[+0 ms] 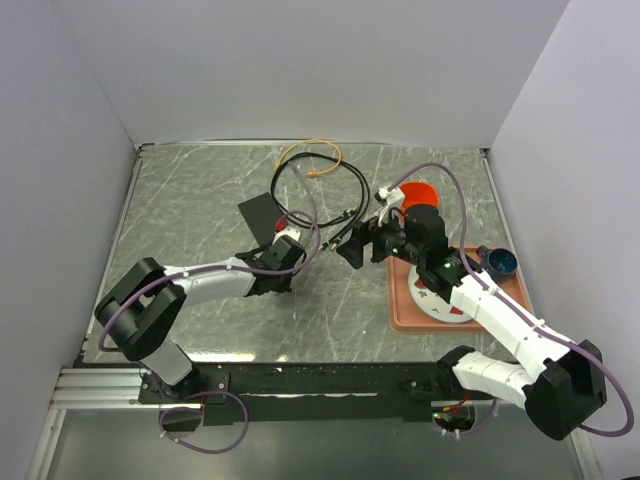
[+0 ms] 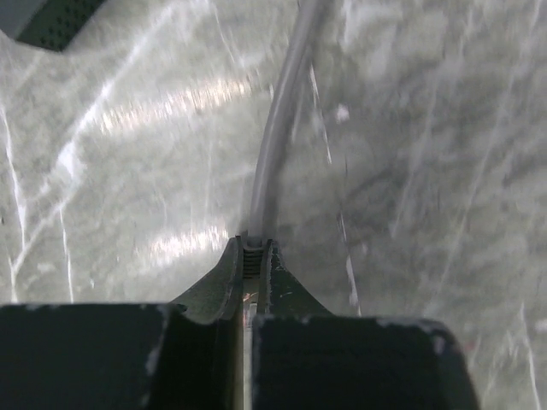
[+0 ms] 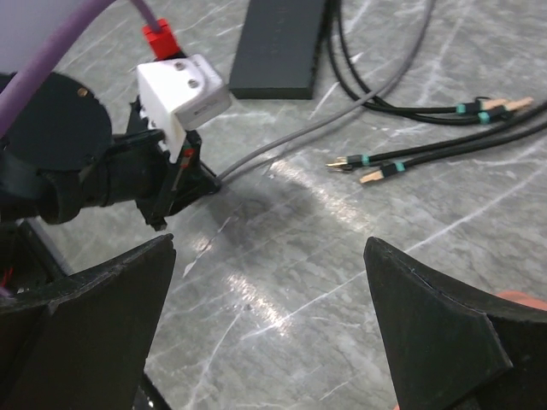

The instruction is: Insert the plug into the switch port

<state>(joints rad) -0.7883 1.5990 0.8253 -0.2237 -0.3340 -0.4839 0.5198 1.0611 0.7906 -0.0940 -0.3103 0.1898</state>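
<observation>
Marble tabletop: left gripper clamped tight on plug boot of grey cable; right gripper wide open, empty. Switch lies near. Risk: the thin pinch could let the plug twist and miss the port.

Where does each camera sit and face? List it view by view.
Top external: above and behind, looking down on the table; left arm and right arm show.
Left wrist: looks down past the shut left gripper onto the grey cable it pinches.
Right wrist: looks between the open right gripper toward the switch.
Shared: both wrist views show that cable.
</observation>
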